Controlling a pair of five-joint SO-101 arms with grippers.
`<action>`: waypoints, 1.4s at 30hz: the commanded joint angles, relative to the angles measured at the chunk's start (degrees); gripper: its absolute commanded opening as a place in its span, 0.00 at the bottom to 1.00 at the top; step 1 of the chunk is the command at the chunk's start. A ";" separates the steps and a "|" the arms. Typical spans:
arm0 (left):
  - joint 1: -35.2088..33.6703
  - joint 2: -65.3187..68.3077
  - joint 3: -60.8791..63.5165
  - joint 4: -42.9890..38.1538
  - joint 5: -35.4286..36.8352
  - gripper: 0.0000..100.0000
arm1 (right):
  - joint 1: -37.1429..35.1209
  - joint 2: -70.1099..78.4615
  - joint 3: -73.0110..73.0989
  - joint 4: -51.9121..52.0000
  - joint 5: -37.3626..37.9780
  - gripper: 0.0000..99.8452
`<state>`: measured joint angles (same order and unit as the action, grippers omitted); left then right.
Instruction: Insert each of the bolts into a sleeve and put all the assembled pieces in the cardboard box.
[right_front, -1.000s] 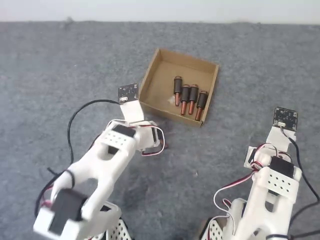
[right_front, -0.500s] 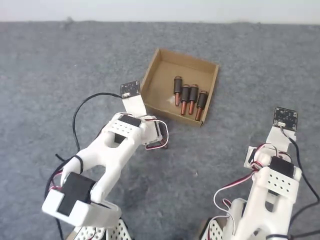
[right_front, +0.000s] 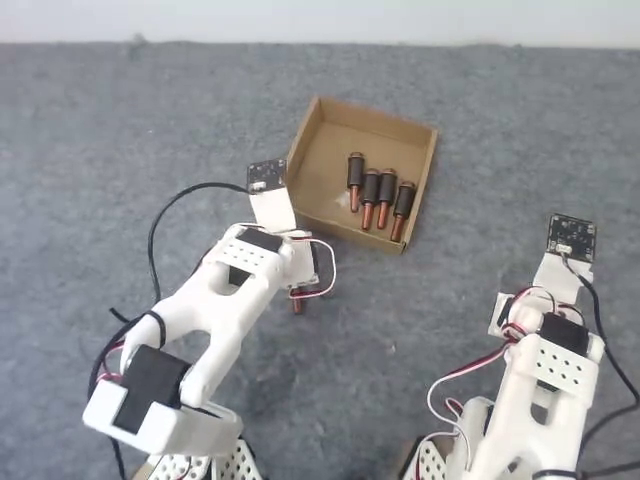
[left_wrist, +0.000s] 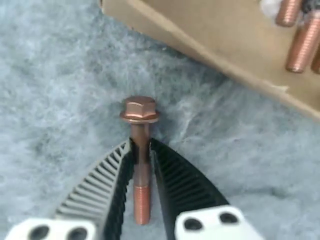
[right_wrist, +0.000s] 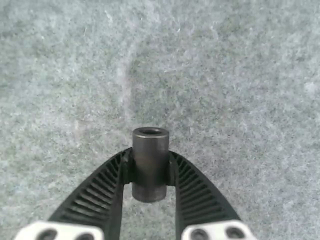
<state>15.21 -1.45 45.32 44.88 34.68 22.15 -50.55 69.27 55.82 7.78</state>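
My left gripper (left_wrist: 141, 150) is shut on a copper bolt (left_wrist: 140, 131), whose hex head sticks out past the fingertips and whose threaded end lies back between the fingers. It hangs over the grey carpet just outside the cardboard box (left_wrist: 200, 47). In the high view the bolt (right_front: 297, 303) shows under the left arm's wrist (right_front: 268, 262), close to the front wall of the box (right_front: 340, 226). Several assembled pieces (right_front: 378, 200) lie side by side in the box. My right gripper (right_wrist: 150, 161) is shut on a dark sleeve (right_wrist: 149, 165), held with its bore open, above bare carpet.
Grey carpet (right_front: 130, 130) covers the table. The right arm (right_front: 548, 370) stands at the near right, well away from the box. A black cable (right_front: 165, 225) loops beside the left arm. Threaded ends of boxed pieces (left_wrist: 300, 42) show beyond the box wall.
The left arm's wrist has shifted a little to the right towards the box, and the bolt now shows below it. The right arm has not moved.
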 joint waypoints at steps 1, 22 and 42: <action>-0.09 -1.14 -2.51 4.22 -8.44 0.01 | -0.75 -1.80 -0.26 -0.84 0.88 0.01; -9.93 -8.00 1.27 2.64 -16.70 0.01 | -6.90 -2.42 3.43 -5.41 0.62 0.01; -18.37 -7.82 3.65 -3.52 -16.88 0.01 | -17.89 -2.42 3.87 -31.69 0.79 0.01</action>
<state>-4.66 -8.57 49.36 42.24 17.80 5.19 -50.99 73.58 26.90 7.78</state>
